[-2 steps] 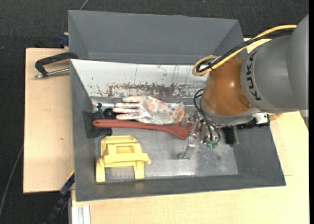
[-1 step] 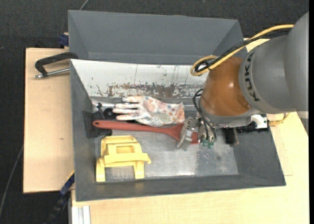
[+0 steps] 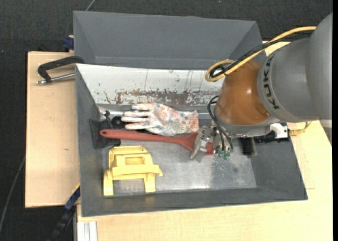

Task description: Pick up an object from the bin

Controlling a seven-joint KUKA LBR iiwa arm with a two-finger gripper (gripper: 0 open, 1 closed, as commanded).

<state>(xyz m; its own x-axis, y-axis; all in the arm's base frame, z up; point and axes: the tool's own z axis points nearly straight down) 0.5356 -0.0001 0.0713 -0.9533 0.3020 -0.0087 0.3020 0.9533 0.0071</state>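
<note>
Orange-covered wrist (image 3: 240,100) hanging over the grey metal bin (image 3: 237,174)
Its gripper (image 3: 203,149) is meeting the right end of the long red tool (image 3: 153,137) lying across mid-bin beside a white floral glove (image 3: 161,118); jaws' state cannot be told.

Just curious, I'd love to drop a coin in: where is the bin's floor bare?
Bare floor lies at the front, between the yellow plastic piece and the right wall, below the red long-handled tool. Crowded: the back left, where the flowered glove lies beside the tool, and round the claw at its right end.
</note>
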